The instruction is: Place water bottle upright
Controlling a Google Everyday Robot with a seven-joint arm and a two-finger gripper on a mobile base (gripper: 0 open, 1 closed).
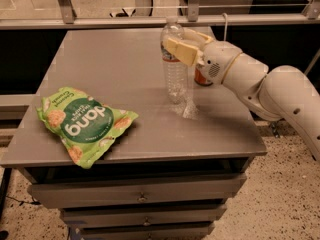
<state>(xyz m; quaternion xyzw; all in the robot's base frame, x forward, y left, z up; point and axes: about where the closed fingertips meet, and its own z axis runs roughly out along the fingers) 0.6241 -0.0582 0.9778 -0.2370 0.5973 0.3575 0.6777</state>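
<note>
The water bottle (175,79) is clear and ribbed, with a label band near its top. It is held upright right of the middle of the grey table (115,59), and its base looks to be just above the surface. My gripper (176,41) comes in from the right and is shut on the bottle's upper part, around the label and neck. The cream fingers (182,51) cover most of the label. The white arm (260,84) stretches off to the right.
An orange-red soda can (202,79) stands just behind the gripper, mostly hidden by it. A green snack bag (82,121) lies at the front left. A metal rail (125,20) runs along the table's back edge. Drawers (140,194) sit below the tabletop.
</note>
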